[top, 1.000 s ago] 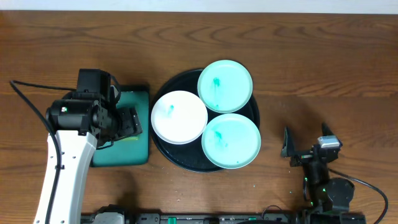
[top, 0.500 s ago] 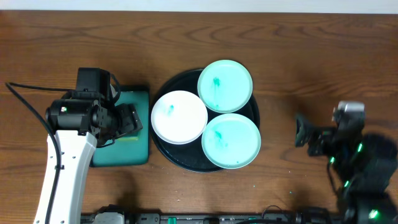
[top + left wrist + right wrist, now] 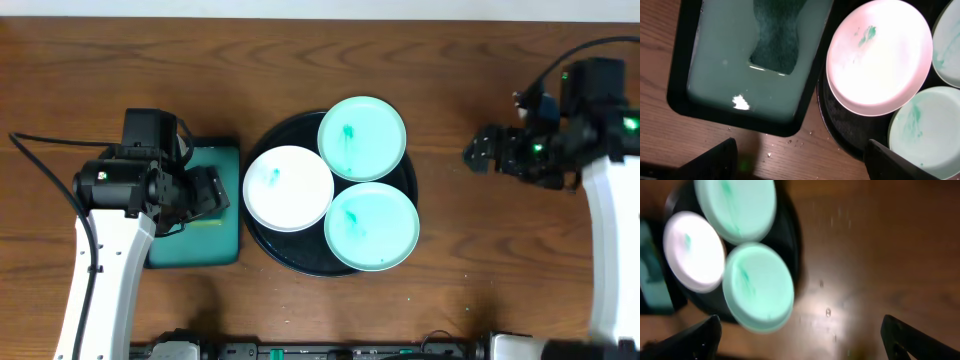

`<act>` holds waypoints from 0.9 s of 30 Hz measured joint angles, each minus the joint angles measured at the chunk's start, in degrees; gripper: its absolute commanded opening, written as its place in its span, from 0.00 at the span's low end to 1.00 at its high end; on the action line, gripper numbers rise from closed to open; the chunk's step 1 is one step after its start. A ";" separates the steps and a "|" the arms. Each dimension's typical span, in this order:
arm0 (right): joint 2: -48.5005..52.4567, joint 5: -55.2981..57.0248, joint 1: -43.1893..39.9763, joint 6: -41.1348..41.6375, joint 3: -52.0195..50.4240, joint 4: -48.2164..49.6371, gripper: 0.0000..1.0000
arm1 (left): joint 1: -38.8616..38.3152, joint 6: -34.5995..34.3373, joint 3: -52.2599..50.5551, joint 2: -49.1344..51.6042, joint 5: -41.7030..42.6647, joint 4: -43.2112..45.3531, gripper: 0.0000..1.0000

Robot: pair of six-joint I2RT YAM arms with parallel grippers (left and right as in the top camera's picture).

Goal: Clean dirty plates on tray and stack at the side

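From overhead, I see a white plate (image 3: 288, 188) and two mint plates (image 3: 362, 138) lying on the black tray (image 3: 290, 250) mid-worktop (image 3: 480, 60). The left gripper (image 3: 205, 193) is above a teal tray (image 3: 205, 245), and the right gripper (image 3: 480, 152) is well to the right. Left wrist: fingers (image 3: 715, 160) apart. Right wrist, blurred: fingers (image 3: 695, 340) apart.

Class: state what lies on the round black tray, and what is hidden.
Three smeared plates: the white plate, the upper mint plate and the lower mint plate. They cover most of the tray floor.
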 measured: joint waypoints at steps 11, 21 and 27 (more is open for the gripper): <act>5.27 -0.17 2.56 -0.04 0.02 0.48 0.99 | 0.00 0.00 0.00 0.00 0.17 0.04 0.81; 5.29 8.52 2.60 6.29 0.07 -3.58 0.99 | 0.00 0.00 0.00 0.00 0.17 -0.33 0.81; 5.64 23.58 2.56 14.82 0.13 -10.23 0.99 | 0.00 0.00 0.00 0.00 0.17 -0.44 0.81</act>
